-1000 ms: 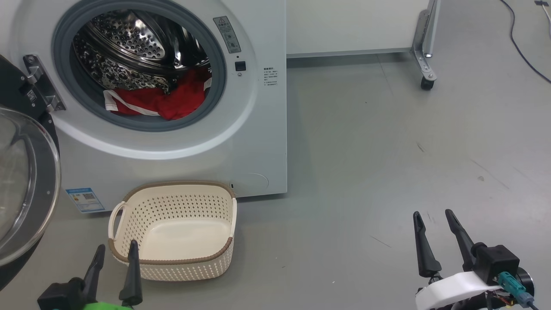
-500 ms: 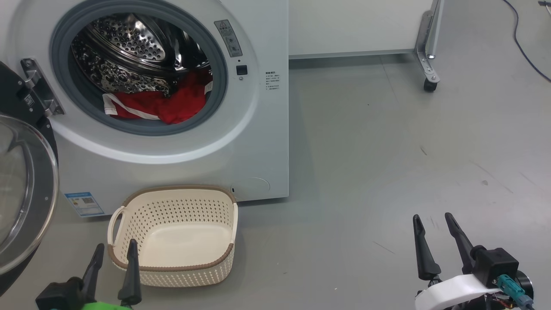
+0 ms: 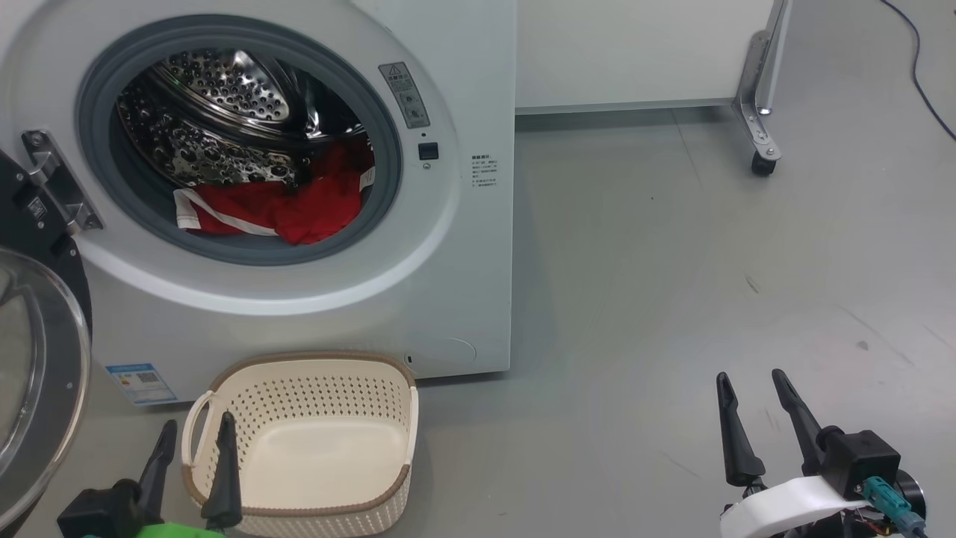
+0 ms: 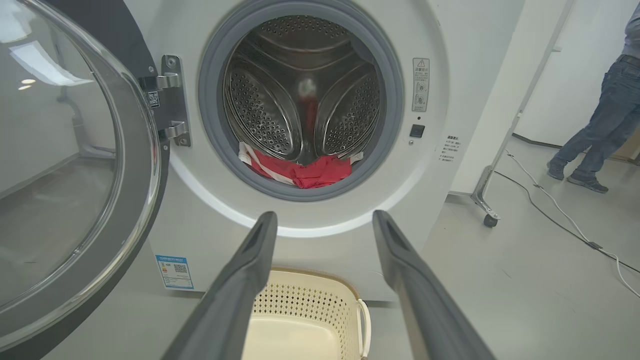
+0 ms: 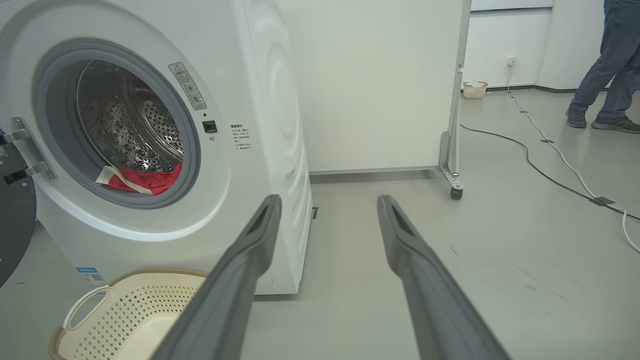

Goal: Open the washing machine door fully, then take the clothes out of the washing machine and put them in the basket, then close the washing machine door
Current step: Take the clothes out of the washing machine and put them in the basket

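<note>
The left gripper (image 3: 198,420) is held with its fingers spread wide and nothing between them, low over the near-left corner of the basket (image 3: 314,359). The right gripper (image 3: 750,373) is likewise spread and empty, over bare floor well to the right of the washing machine (image 3: 463,299).

The clothes (image 3: 276,213) are found ahead of and above the left gripper, heaped at the lower front of the drum (image 3: 216,112), just behind the grey gasket. Their long axis is laid roughly side to side across the opening, with the white part at the left end. In the left wrist view they are framed almost straight ahead between the fingers, so the left arm is judged the nearer; a forward and upward reach is called for. The basket is set directly below the opening, touching or just beside the machine's front.

The washing machine door (image 4: 75,175) is swung out to the left and cut off by the frame, so its full opening cannot be confirmed. How far the garment runs back into the drum is hidden.
</note>
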